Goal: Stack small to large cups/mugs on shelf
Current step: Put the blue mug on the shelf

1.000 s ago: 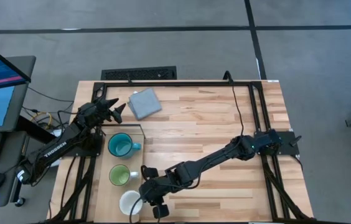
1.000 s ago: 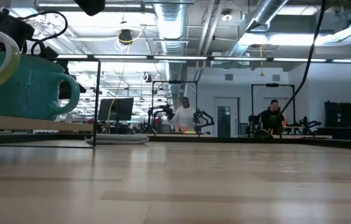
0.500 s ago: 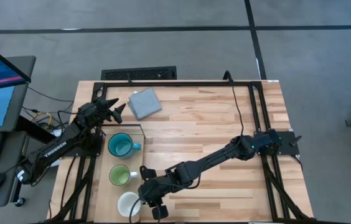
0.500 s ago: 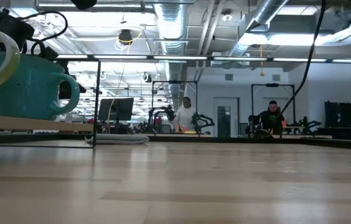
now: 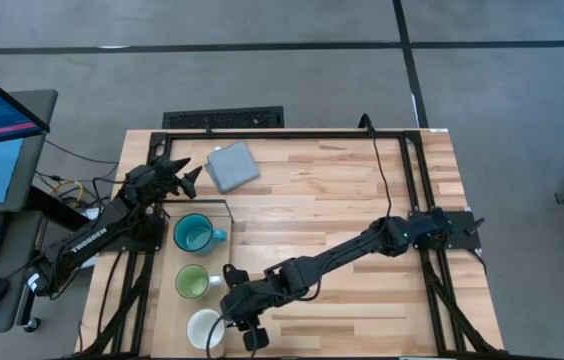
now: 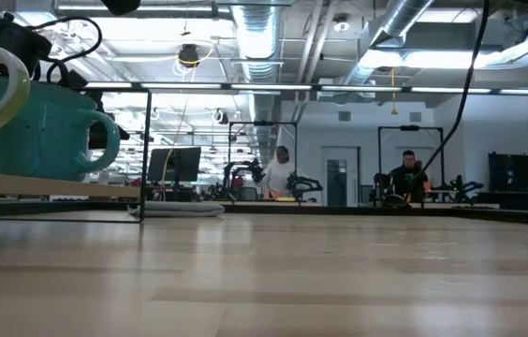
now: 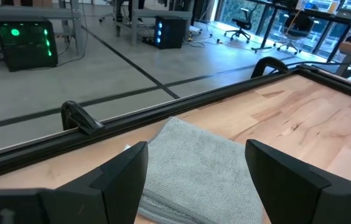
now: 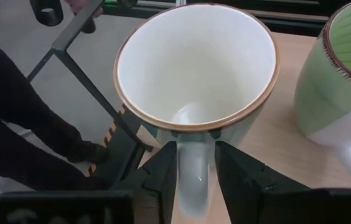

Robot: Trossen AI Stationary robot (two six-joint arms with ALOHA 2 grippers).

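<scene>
Three mugs stand in a row on the pale shelf [image 5: 167, 300] at the table's near left. The teal mug [image 5: 194, 235] is farthest, the green mug [image 5: 192, 281] is in the middle, and the white mug [image 5: 206, 328] is nearest. My right gripper [image 5: 227, 322] reaches in from the table's right and is shut on the white mug [image 8: 194, 62]; the green mug [image 8: 343, 81] stands beside it. My left gripper [image 5: 190, 172] waits open near the far left corner, pointing at the grey pad [image 7: 194, 149]. The low view shows the teal mug [image 6: 49, 131] on the shelf [image 6: 49, 187]. My right gripper pinches the white mug's handle [image 8: 195, 163] between its two fingers [image 8: 163, 177], one on each flat side. The fingers come from the table's right, slanting downward. The mug is upright with its mouth up. Whether its base is on the shelf or raised, I cannot tell.
The grey pad [image 5: 233, 165] lies on the far left of the striped tabletop. A black frame [image 5: 402, 135] runs along the table's far and right sides. The middle and right of the tabletop [image 5: 342, 210] are bare wood. People stand in the room beyond.
My right gripper has drifted a little toward the table's left edge, and the white mug has moved with it. The fingers have stayed shut on the handle.
</scene>
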